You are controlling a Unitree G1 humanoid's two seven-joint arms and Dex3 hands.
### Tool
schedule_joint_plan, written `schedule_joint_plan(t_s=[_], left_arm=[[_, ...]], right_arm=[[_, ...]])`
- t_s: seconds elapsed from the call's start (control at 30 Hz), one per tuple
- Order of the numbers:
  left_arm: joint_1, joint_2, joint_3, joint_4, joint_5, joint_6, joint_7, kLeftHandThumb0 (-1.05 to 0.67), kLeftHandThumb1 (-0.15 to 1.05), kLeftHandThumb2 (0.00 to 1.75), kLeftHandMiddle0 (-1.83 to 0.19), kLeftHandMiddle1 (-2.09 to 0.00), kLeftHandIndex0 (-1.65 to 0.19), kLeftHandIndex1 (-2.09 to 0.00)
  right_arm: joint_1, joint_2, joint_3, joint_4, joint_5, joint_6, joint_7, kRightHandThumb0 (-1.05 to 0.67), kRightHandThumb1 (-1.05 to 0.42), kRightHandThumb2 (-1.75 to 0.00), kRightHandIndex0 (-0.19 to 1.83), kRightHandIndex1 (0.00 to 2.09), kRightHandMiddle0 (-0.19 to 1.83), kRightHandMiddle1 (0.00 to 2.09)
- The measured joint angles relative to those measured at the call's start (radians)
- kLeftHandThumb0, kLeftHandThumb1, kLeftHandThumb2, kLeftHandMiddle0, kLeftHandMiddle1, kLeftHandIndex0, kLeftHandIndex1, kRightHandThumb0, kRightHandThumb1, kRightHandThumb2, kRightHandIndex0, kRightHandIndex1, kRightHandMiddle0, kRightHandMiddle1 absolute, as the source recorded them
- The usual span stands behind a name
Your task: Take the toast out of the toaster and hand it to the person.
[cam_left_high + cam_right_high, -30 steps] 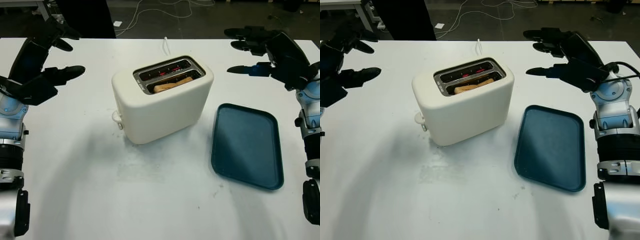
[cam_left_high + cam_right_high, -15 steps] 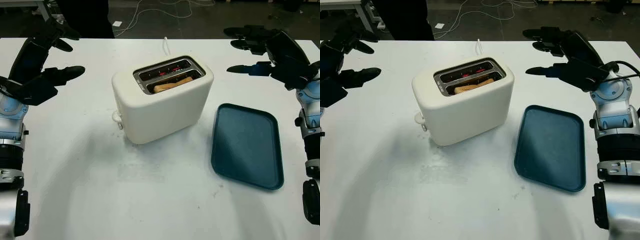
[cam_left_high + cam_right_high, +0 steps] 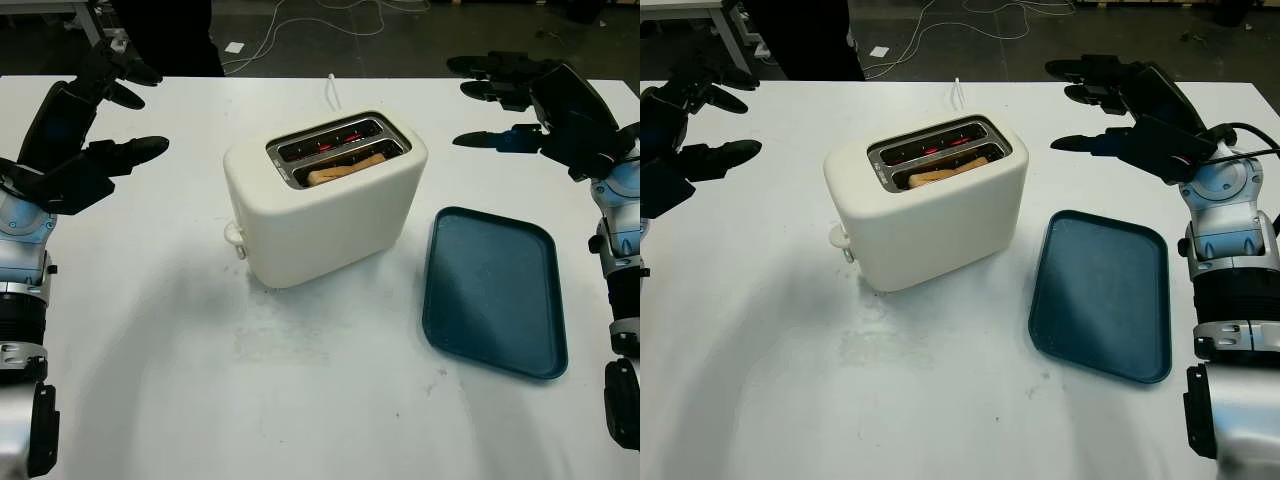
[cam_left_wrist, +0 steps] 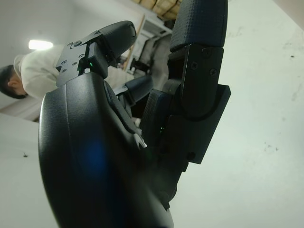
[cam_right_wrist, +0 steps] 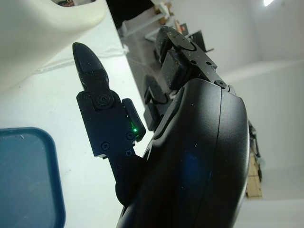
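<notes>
A cream two-slot toaster [image 3: 325, 205] stands in the middle of the white table [image 3: 200, 380]. A slice of toast [image 3: 345, 168] sits low in the near slot; the far slot glows red inside. My left hand [image 3: 110, 110] hovers open above the table's far left, well away from the toaster. My right hand [image 3: 505, 100] is open and raised at the far right, beyond the tray. In the right wrist view the toaster's rounded corner [image 5: 42, 28] lies ahead of the right fingers [image 5: 92, 85].
A dark teal tray [image 3: 493, 290] lies flat to the right of the toaster. A white cord [image 3: 331, 92] runs off the table's far edge behind the toaster. A person in dark clothes [image 3: 165, 35] stands beyond the far left edge. A person in white [image 4: 33, 71] appears behind the left hand.
My left hand has barely moved. The right hand, toaster and toast have not moved.
</notes>
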Motion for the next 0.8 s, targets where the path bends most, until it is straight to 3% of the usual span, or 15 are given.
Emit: schedule_joint_plan(t_s=[0.8], left_arm=[[0.0,0.0,0.0,0.0,-0.005,0.012,-0.001,-1.05,0.92,0.28,0.0,-1.49,0.0,-1.29]], right_arm=[[0.0,0.0,0.0,-0.005,0.002,0.0,0.0,-0.39,-0.74,0.0,0.55,0.0,0.52,0.0]])
